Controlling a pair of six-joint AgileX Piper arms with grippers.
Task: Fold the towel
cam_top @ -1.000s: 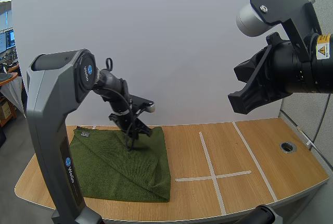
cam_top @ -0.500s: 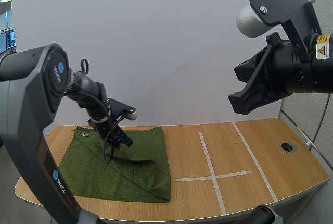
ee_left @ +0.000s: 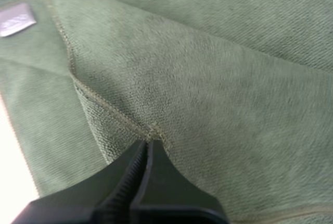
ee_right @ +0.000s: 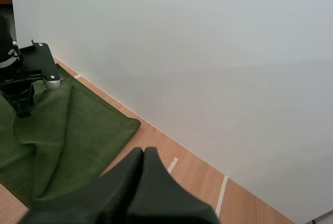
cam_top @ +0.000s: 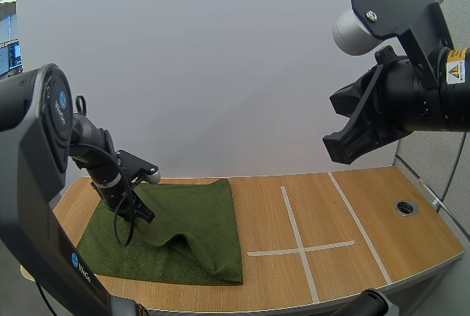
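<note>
Towel (cam_top: 192,213) corner, pinched in left gripper (cam_top: 139,217), carried from centre to lower left since a second ago; fold looks nearly laid over. Right gripper (cam_top: 341,147) closed, empty, upper right.

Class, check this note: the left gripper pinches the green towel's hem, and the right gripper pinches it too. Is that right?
No. The right gripper is shut on nothing, clear of the green towel, as the right wrist view shows. The left gripper pinches its hem.

Left hand (cam_top: 141,217) reaches low, pinching the towel (cam_top: 198,209); right hand (cam_top: 339,148) hangs high, fingers together.
</note>
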